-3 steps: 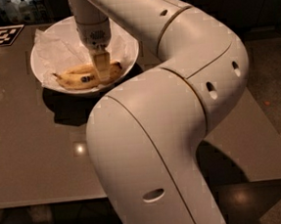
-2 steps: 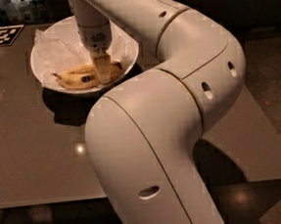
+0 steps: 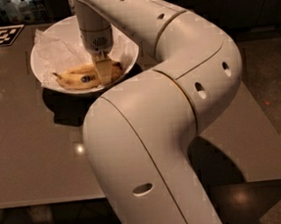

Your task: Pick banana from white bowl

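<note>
Hand [image 3: 103, 72], grip impossible to tell, meets the dark-stickered banana [image 3: 78, 79] inside the white bowl [image 3: 131, 51].

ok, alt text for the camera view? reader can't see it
The robot's gripper is down inside the white bowl, toward the right end of the banana, with crinkled white paper behind it. The bowl sits on a brown table, and the white arm fills the foreground.

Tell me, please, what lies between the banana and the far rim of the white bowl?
Crinkled white paper lies there, in the camera view. The end effector is down in the bowl at the banana.
</note>
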